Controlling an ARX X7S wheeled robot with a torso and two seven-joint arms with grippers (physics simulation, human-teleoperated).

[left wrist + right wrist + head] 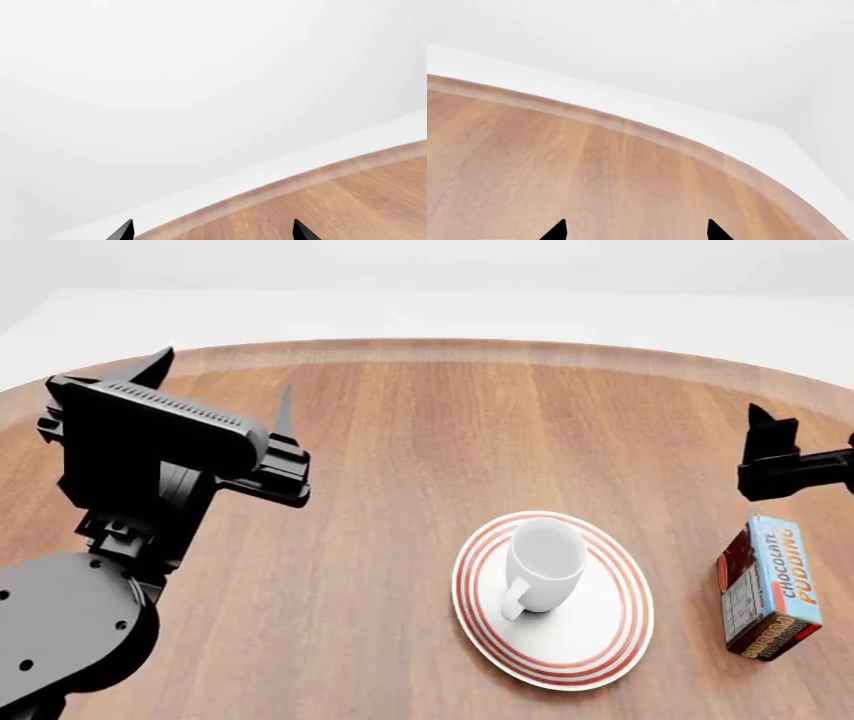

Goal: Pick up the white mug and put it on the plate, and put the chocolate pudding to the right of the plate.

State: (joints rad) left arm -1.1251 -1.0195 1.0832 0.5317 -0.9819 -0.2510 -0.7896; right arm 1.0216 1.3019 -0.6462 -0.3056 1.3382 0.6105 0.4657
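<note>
White mug [545, 562] lying tipped on its side on the plate [497, 635], handle toward the plate's near-left rim, mouth away from the robot. Chocolate pudding [770, 587] just right of the plate, apart from it, resting on the table [400, 440]. Left gripper [220, 390] well left of the plate, spread open, holding nothing. Right gripper [763, 435] just beyond the pudding, only partly in view; fingertips [557, 231] apart in the wrist view, nothing between them. Likely trouble: mug rolling off the plate if nudged, being on its side; pudding knocked by a careless right-arm retreat.
</note>
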